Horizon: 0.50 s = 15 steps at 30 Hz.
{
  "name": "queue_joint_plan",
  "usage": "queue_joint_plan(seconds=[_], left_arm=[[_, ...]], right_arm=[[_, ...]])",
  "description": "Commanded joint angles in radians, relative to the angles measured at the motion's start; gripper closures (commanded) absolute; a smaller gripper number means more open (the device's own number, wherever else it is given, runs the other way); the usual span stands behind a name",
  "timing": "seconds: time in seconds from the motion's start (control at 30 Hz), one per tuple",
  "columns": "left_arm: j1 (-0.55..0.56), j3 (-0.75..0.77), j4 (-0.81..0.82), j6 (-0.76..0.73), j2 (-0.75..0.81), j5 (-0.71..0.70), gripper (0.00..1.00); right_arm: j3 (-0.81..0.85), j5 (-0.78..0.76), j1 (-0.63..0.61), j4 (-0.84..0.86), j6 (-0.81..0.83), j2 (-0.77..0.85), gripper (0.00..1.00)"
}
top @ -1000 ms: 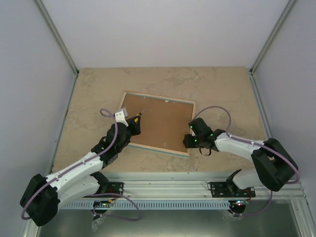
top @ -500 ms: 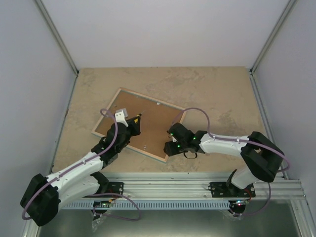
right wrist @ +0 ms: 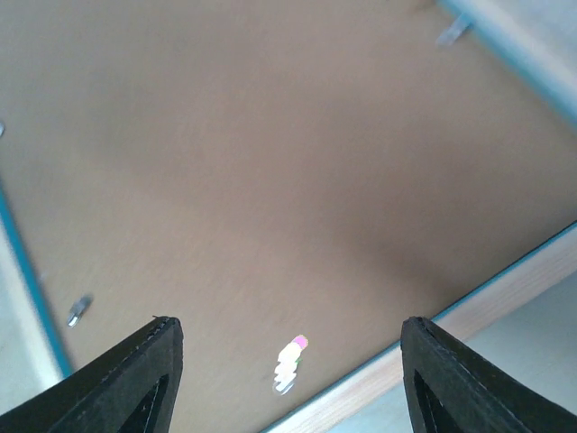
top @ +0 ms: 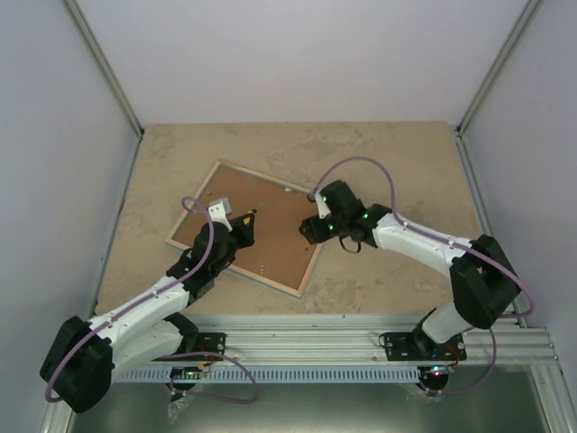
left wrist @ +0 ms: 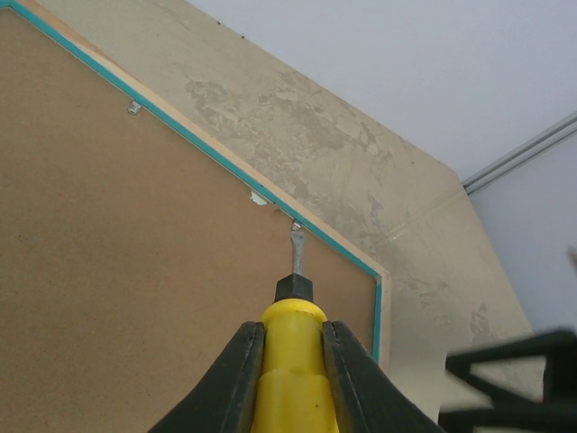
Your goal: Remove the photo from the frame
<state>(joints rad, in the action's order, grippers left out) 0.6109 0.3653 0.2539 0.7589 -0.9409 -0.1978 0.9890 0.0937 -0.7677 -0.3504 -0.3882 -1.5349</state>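
Note:
The frame point(top: 261, 175) lies face down and askew on the table, its brown backing board point(top: 275, 239) upward. The photo is hidden beneath that board. My left gripper point(top: 242, 225) is shut on a yellow-handled screwdriver point(left wrist: 290, 361). The screwdriver's metal tip point(left wrist: 296, 236) hovers over the board. My right gripper point(top: 308, 229) hovers open over the board's right part, near the frame's pale wood rim point(right wrist: 478, 302). Between its fingers point(right wrist: 162, 361) are the backing board point(right wrist: 270, 180), a small white-and-pink tab and part of the frame's rim.
Small metal tabs point(right wrist: 79, 309) hold the board along the frame's inner edge. The beige stone-patterned table point(top: 406, 162) is walled on three sides, with a metal rail point(top: 315, 338) along the near edge.
The frame has turned clockwise and its near right corner has slid left. My right gripper moved from that corner to farther over the board and opened wider. The left gripper kept still.

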Motion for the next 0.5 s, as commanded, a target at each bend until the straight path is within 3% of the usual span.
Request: queue_joint_plan(seconds=[0.0, 0.47], left_arm=[[-0.008, -0.007, 0.024, 0.002, -0.017, 0.022, 1.0], [-0.009, 0.01, 0.029, -0.021, -0.061, 0.031, 1.0]], right_arm=[[0.105, 0.051, 0.112, -0.005, 0.204, -0.089, 0.33], [0.393, 0.151, 0.309, 0.018, 0.464, -0.47, 0.33]])
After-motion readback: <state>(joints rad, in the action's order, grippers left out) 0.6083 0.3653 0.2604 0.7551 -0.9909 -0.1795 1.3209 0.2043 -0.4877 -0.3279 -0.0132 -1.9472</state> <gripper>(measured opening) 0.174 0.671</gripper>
